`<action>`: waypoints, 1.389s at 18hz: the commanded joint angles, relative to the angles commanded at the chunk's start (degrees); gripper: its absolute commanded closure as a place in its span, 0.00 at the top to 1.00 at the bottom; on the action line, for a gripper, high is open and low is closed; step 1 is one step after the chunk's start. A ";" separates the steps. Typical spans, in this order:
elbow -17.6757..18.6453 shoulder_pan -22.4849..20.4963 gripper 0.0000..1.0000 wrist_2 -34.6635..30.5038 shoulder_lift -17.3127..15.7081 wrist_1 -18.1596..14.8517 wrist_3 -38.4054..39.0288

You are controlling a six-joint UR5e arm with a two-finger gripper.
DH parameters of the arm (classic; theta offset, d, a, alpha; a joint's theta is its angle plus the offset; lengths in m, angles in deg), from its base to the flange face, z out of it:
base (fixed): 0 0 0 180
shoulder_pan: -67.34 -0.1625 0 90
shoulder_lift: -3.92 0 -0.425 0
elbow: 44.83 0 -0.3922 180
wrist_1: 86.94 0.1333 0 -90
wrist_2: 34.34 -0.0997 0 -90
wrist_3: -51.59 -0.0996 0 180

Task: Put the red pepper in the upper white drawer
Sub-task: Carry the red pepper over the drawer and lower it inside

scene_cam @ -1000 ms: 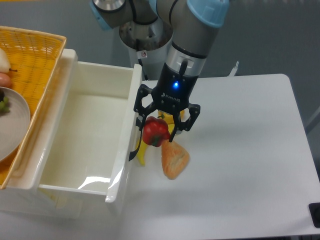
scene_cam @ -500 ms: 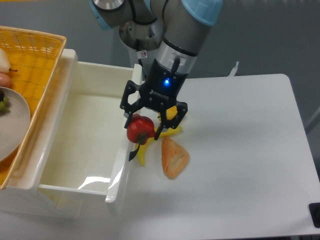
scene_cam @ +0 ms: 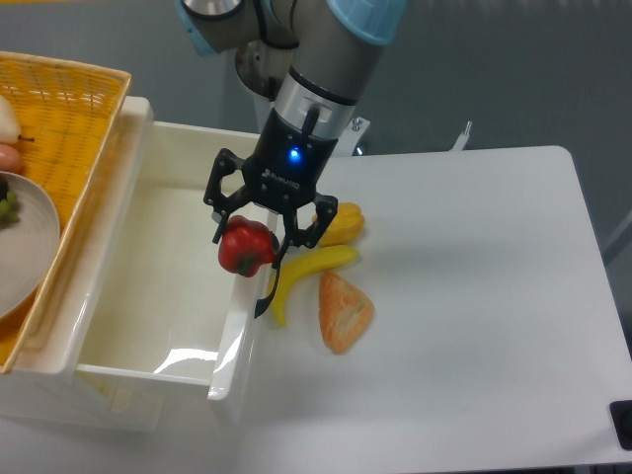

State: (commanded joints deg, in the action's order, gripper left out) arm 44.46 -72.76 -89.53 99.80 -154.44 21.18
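pepper (scene_cam: 246, 247) over drawer (scene_cam: 138, 286) rim, bread (scene_cam: 346, 311) right.

Glossy red pepper (scene_cam: 246, 247) is up in the air, right over the right-hand wall of the upper white drawer (scene_cam: 118, 380), which sits pulled open, deep and bare inside.

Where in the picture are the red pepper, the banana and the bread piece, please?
red pepper (scene_cam: 246, 248): fixed camera view, on its glossy red body between the gripper fingers.
banana (scene_cam: 308, 268): fixed camera view, on the middle of its yellow curve.
bread piece (scene_cam: 346, 311): fixed camera view, on the centre of its orange-tan crust.
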 joint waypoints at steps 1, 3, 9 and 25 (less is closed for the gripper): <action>0.26 0.17 0.56 -0.53 0.00 -0.09 0.00; 0.62 0.70 0.56 -1.06 0.00 -0.18 0.00; 0.26 0.88 0.56 -1.15 0.09 -0.26 0.00; 1.58 6.06 0.56 -3.17 0.97 -0.26 0.17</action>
State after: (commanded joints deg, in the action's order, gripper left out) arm 46.04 -66.70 -92.69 100.77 -154.70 21.36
